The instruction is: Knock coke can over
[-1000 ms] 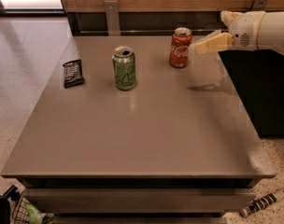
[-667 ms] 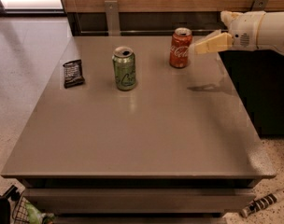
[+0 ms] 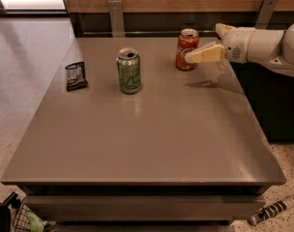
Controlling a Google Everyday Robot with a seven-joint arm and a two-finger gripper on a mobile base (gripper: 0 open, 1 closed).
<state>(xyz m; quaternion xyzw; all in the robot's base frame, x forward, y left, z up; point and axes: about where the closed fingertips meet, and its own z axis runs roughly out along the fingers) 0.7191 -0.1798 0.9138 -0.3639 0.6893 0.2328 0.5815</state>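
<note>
The coke can (image 3: 185,50) is red-orange with a silver top and stands upright at the far right of the grey table (image 3: 147,129). My gripper (image 3: 203,43) comes in from the right on a white arm, just above the table. It is open. Its near cream finger (image 3: 205,55) points left and its tip reaches the can's right side. The far finger (image 3: 223,29) sits behind, to the right of the can. The gripper holds nothing.
A green can (image 3: 129,71) stands upright left of the coke can, toward the table's middle. A dark snack packet (image 3: 76,76) lies at the far left. A wooden wall with metal brackets (image 3: 116,13) runs behind the table. The table's right edge is close under the arm.
My gripper has moved a little left, bringing the near finger's tip up to the coke can. The can still stands upright.
</note>
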